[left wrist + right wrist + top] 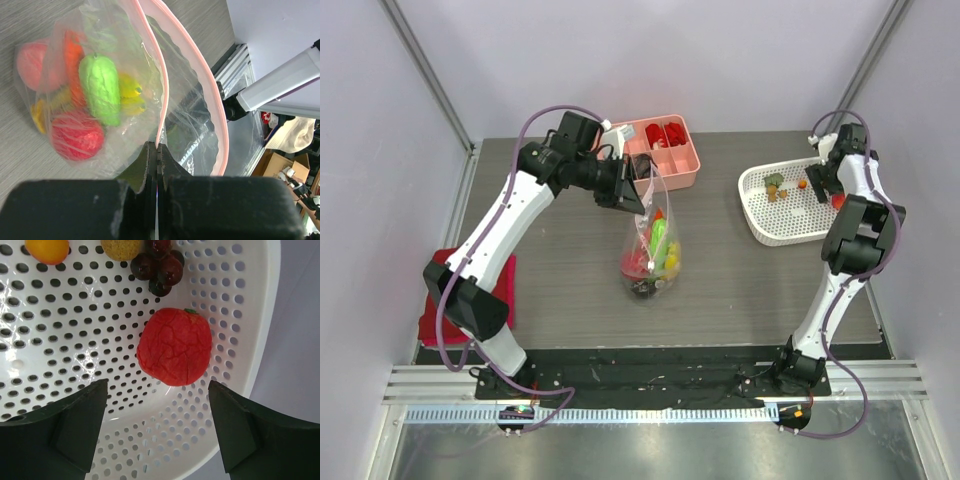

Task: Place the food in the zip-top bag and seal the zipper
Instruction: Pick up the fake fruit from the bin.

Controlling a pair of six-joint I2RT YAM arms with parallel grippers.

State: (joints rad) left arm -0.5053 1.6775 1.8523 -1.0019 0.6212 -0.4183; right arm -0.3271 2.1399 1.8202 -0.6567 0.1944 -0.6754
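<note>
The clear zip-top bag (652, 255) hangs from my left gripper (642, 188), which is shut on its pink zipper strip (161, 75). The bag's mouth gapes open, its other pink edge (210, 95) bowed away. Inside lie a green piece (101, 87), a red round one (77, 136), an orange carrot (74, 62), yellow pieces and a peach one (31, 59). My right gripper (157, 400) is open above the white basket (765, 215), just short of a red round fruit (175, 346). Dark grapes (157, 270), an orange piece (47, 249) and a yellowish piece lie farther in.
A pink compartment tray (670, 150) with red items stands at the back, just behind the left gripper. A red cloth (435, 300) lies at the table's left edge under the left arm. The basket sits at the right edge.
</note>
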